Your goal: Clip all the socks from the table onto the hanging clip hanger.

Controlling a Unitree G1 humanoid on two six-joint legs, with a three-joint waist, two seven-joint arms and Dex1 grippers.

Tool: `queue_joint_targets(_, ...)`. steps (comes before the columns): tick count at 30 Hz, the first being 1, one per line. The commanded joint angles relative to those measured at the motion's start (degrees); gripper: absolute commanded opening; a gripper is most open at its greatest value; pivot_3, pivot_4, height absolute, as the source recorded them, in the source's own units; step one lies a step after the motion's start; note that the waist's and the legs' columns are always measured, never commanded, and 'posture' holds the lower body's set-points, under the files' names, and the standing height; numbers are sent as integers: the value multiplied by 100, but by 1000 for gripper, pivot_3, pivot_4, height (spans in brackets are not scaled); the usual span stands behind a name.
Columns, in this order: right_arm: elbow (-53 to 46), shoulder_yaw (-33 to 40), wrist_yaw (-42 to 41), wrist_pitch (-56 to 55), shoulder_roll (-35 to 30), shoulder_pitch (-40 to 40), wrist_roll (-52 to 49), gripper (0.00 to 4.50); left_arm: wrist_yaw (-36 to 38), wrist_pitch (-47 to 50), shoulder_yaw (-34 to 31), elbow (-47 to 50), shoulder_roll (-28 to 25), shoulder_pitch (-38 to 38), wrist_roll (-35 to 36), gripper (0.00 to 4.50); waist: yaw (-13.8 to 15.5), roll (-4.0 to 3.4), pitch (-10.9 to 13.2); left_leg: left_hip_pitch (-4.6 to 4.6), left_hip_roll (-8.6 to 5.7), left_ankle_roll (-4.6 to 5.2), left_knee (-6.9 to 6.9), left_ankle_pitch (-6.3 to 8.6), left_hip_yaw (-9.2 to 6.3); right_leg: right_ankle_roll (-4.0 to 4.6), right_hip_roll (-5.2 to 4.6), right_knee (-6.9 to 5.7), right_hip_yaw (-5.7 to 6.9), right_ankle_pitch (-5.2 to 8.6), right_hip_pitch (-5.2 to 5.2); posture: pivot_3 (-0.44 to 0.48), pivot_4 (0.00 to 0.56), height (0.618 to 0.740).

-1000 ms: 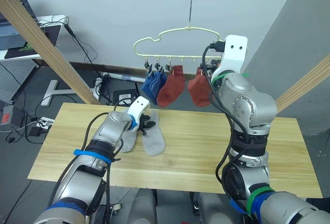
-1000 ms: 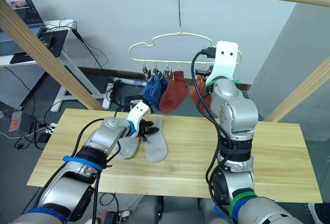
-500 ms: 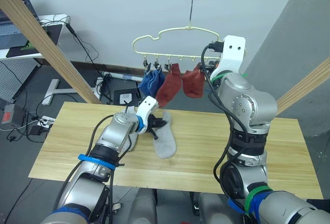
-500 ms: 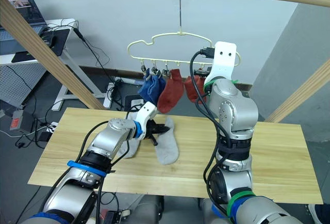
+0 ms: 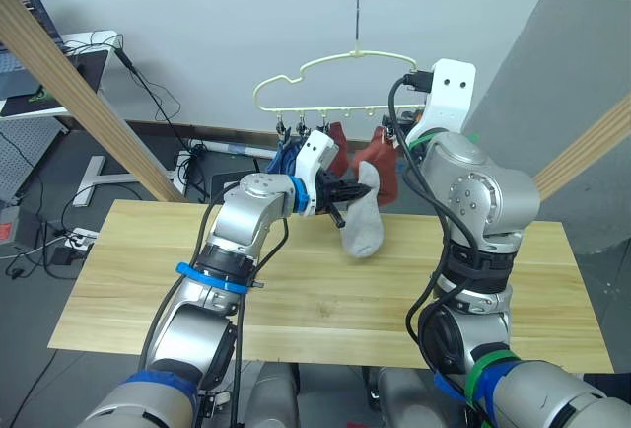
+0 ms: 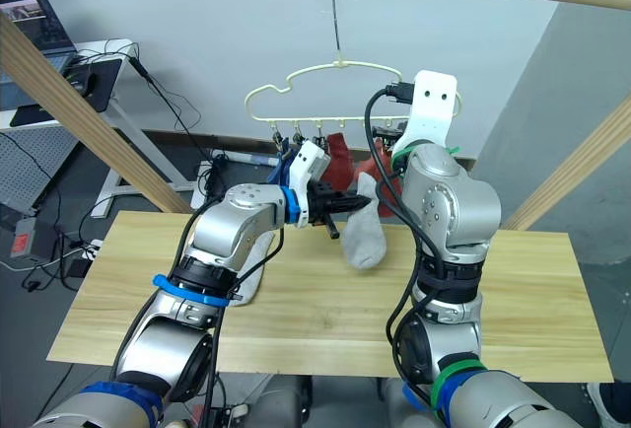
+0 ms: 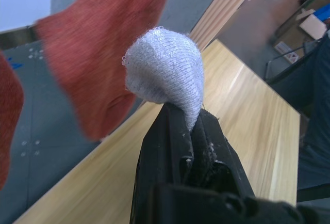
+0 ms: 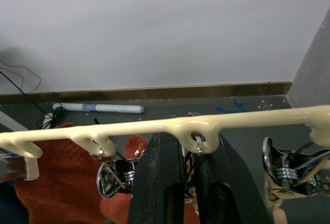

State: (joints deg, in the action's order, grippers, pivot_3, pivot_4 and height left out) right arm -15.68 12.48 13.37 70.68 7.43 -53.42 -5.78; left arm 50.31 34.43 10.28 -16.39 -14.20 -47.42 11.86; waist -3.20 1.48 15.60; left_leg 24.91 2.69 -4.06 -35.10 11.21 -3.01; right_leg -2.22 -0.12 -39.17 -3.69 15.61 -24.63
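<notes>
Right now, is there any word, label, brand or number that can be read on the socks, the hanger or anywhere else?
None can be read.
The grey sock in the left gripper, the red socks and the clip hanger carry no visible print.
The red tag on the floor equipment is too small to read.

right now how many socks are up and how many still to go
Done: two blue socks and two rust red socks hang from the clip hanger. In hand: the left gripper holds one grey sock lifted toward the clips; the right gripper is at the hanger bar. Left: one grey sock on the table.
</notes>
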Motion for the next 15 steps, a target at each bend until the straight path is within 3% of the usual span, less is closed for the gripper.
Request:
queue_joint_targets(1,-342,18,41,-31,53,-200,-32,0,-38,-203,-33,-116,130,-169,38,22,-4,0,0,0,0,0,0,0,0,0,0,0,0,0,0,-28,260,740)
queue_joint_targets(15,-327,53,73,-43,77,-194,-60,0,-87,-831,-29,-1265,529,-763,-110,22,-8,0,0,1,-2,0,0,0,2,0,0,4,-1,0,0,-36,261,740)
